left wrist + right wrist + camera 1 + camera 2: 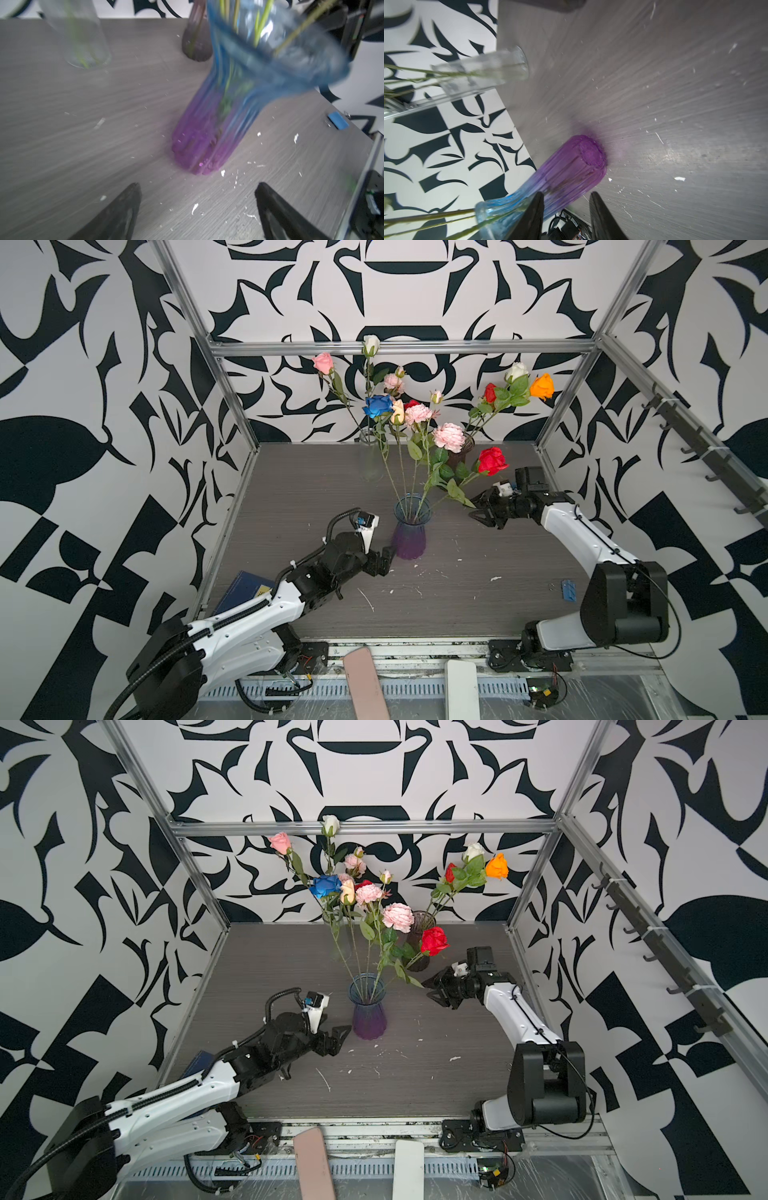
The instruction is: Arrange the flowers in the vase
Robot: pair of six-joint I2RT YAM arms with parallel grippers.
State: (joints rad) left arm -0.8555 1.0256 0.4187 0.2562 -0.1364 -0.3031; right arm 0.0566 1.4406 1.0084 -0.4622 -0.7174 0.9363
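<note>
The vase [409,533] [369,1013], blue at the rim and purple at the base, stands mid-table holding several flowers [409,418]: a blue rose [377,405], pink ruffled blooms and a red rose [492,460] leaning right. My left gripper [381,562] [198,185] hovers just left of the vase's body, open with nothing in it. My right gripper [476,509] [566,193] hovers right of the vase near the red rose's leaves, jaws apart with nothing between them; the vase [571,170] shows beyond its fingers.
A clear glass vase [371,462] with a pink and a white rose and a dark vase [462,450] with red, white and orange roses stand at the back. A blue book [245,589] lies front left, a small blue piece [568,590] right. White scraps dot the table [457,614].
</note>
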